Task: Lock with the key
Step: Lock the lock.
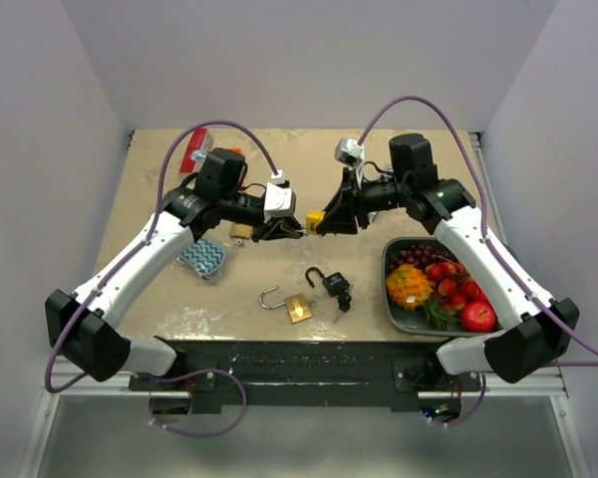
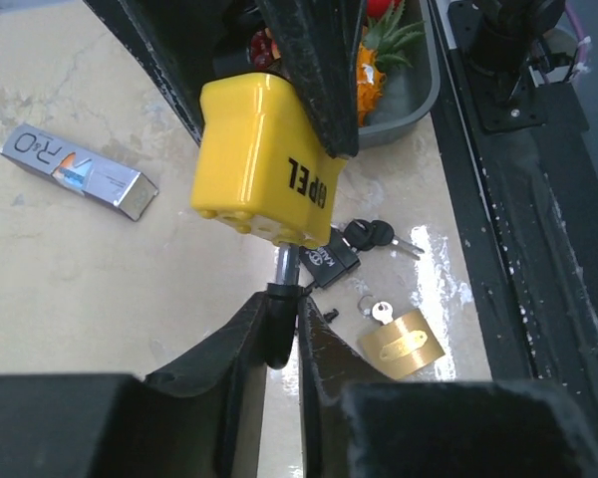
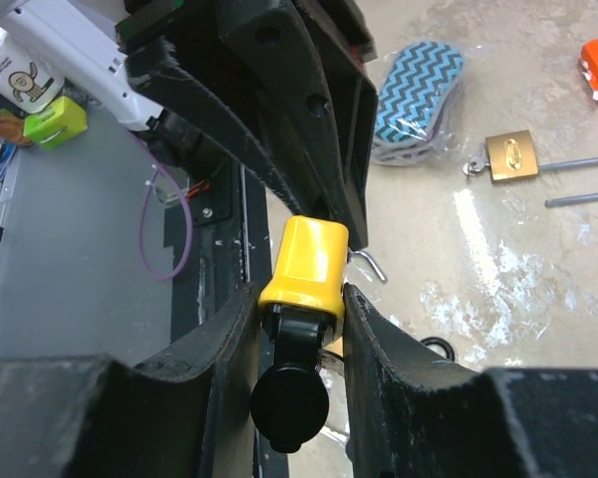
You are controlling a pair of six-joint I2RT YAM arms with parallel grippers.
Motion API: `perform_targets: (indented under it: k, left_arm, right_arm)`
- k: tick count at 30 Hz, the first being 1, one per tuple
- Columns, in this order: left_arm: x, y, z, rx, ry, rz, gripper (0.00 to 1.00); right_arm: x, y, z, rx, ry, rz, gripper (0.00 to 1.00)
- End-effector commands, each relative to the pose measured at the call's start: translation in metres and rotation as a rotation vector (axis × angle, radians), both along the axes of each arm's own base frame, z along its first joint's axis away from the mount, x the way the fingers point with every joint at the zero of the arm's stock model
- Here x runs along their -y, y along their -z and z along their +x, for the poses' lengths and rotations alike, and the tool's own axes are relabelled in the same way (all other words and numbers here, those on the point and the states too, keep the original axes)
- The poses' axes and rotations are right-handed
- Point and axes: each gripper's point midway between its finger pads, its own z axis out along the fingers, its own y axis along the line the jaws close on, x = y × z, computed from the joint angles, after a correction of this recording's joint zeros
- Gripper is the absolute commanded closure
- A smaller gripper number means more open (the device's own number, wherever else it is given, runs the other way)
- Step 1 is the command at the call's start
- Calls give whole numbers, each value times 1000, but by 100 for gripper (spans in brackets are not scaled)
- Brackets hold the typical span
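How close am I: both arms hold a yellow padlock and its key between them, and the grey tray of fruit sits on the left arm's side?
One slip: the tray of fruit sits on the right arm's side, not the left's, as the top external view shows. The rest stands: left gripper and right gripper hold the yellow padlock and its key between them.

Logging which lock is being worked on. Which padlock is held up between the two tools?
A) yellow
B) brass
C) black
A: the yellow padlock sits pinched in the right tool, its key in the left tool; the brass padlock and black padlock lie loose.
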Motion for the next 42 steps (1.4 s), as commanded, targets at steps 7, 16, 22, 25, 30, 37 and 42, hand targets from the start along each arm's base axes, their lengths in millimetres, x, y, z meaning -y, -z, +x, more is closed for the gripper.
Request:
perform_targets:
  k: [7, 16, 22, 25, 30, 37, 42]
  left_arm:
    - [2, -8, 1, 56, 21, -16, 100]
    - [-7, -9, -3, 23, 16, 11, 100]
    - [-7, -22, -2, 24, 5, -8, 100]
    - [-6, -25, -1, 25, 3, -12, 100]
    - [-3, -31, 1, 22, 6, -22, 100]
    - [3, -37, 1, -12, 6, -55, 100]
    - [6, -41, 2, -20, 3, -67, 100]
  right_arm:
    - [-1, -31, -4, 69, 5, 54, 36]
    - [25, -51, 34, 173, 219, 34, 1]
    - [34, -60, 27, 263, 267, 64, 1]
    - [34, -45, 13, 278, 176, 29, 1]
    - [34, -5, 2, 289, 57, -102, 1]
    - [20, 11, -9, 312, -25, -148, 14]
    - [12, 14, -13, 334, -50, -150, 31]
